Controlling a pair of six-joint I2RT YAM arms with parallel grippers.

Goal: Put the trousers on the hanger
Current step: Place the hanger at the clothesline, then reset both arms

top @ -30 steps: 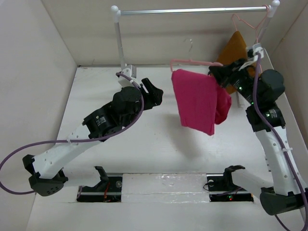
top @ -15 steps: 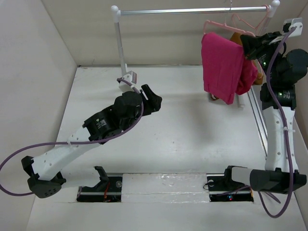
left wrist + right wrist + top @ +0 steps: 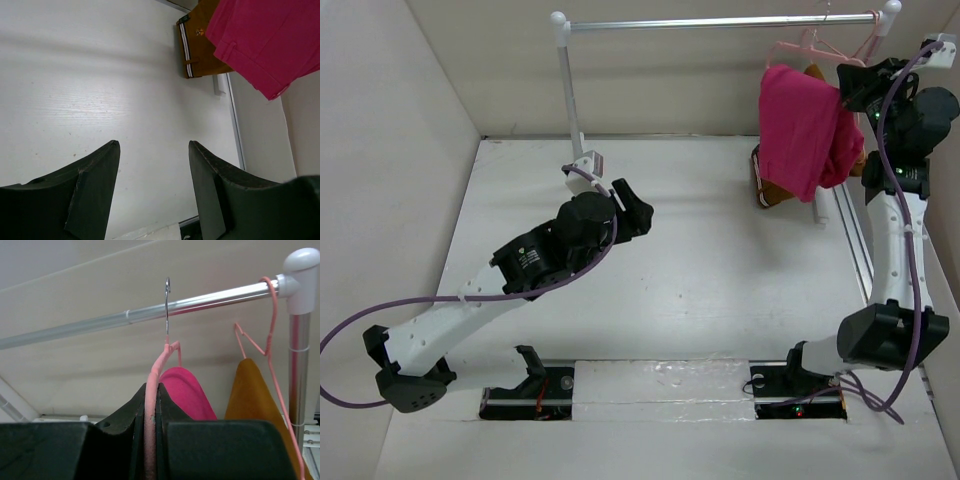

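From above, two arms reach over the white table. The left gripper hangs high over mid-table, its two fingers apart with nothing between them. The right gripper is raised at the far right corner, just under the single silver rail, and is pinched on the hanger. The one pair of magenta trousers is draped over that hanger's bar, folded double and hanging clear of the table. A second hanger of the same pale pink hangs at the rail's right end, and one mustard-brown garment shows behind and below the trousers. In the left wrist view, two dark fingers stand well apart over bare table and hold nothing. At upper right the trousers' hem overlaps the mustard-brown garment (a striped band runs along its edge). In the right wrist view, the two fingers are closed tight on the hanger's pink wire, with the trousers draped just behind. Its metal hook crosses the rail, but I cannot tell whether it rests on it. Two hangers are in view here, and the second is looped over the rail and carries the mustard-brown garment.
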